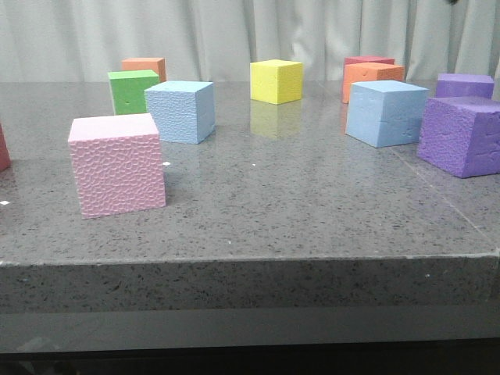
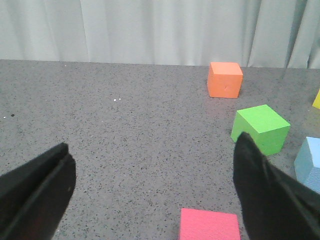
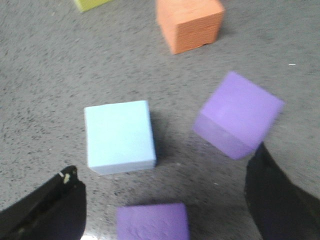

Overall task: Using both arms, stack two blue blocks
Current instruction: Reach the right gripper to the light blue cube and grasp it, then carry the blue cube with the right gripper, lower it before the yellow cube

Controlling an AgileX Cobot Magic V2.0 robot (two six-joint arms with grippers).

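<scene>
The pebbly blue block (image 1: 180, 111) stands at the left middle of the table, and its corner shows in the left wrist view (image 2: 310, 162). The smoother blue block (image 1: 386, 113) stands at the right, next to two purple cubes; it also shows in the right wrist view (image 3: 119, 134). Neither gripper shows in the front view. My left gripper (image 2: 152, 187) is open and empty over bare table, the pebbly block off to its side. My right gripper (image 3: 165, 200) is open and empty above the table, the smoother block just beyond its fingers.
A purple cube (image 3: 152, 221) lies between my right fingers, another (image 3: 237, 114) is beside the blue block. A pink-red cube (image 2: 209, 225) lies near my left gripper. A pink cube (image 1: 117, 164) stands front left. Green (image 1: 131, 91), orange (image 1: 144, 68), yellow (image 1: 276, 80) and orange (image 1: 372, 76) cubes stand behind.
</scene>
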